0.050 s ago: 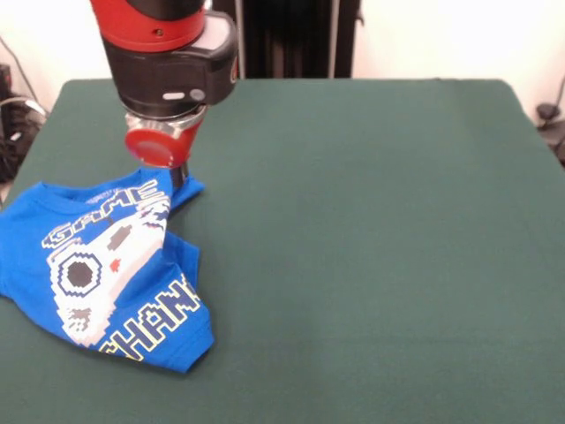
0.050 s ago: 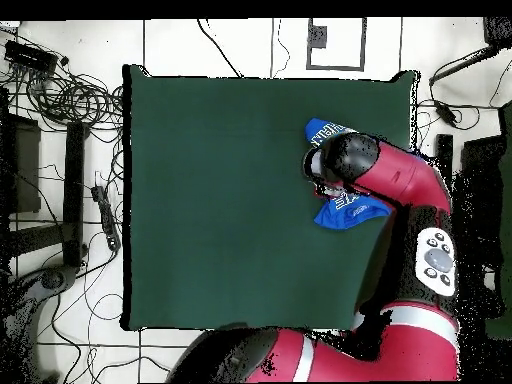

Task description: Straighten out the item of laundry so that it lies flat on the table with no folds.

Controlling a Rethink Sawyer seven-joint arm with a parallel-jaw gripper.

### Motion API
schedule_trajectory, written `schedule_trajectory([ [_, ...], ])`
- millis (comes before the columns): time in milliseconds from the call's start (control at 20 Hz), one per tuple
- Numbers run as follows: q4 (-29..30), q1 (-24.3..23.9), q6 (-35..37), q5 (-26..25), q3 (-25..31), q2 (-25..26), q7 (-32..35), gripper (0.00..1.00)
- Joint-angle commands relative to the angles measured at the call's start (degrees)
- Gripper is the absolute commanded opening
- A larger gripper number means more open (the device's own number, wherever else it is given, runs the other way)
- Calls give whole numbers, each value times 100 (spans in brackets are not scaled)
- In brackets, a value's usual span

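Blue T-shirt (image 1: 106, 265) — crumpled, gripper (image 1: 177, 177) at its far edge

Red and black arm (image 1: 168, 53) reaching straight down, claw (image 1: 179, 177) low, fingers hidden

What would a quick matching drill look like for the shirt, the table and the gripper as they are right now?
Things:
1. T-shirt
2. table
3. gripper

States:
A. dark green, mostly bare
B. at the cloth's far edge
C. crumpled, print side up, near the table's edge

Pairs: 1-C, 2-A, 3-B
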Motion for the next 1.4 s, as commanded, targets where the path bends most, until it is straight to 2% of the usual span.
schedule_trajectory([
  [50,1010,371,-385,434,176,95,1201,0],
  [250,1084,365,-272,536,173,81,1069,0],
  [500,1198,271,-592,582,183,158,902,0],
  [800,1392,318,-1115,735,98,215,1140,0],
  [950,1597,251,-1353,824,160,122,1019,0],
  [1400,1705,201,-1504,933,117,165,852,0],
])
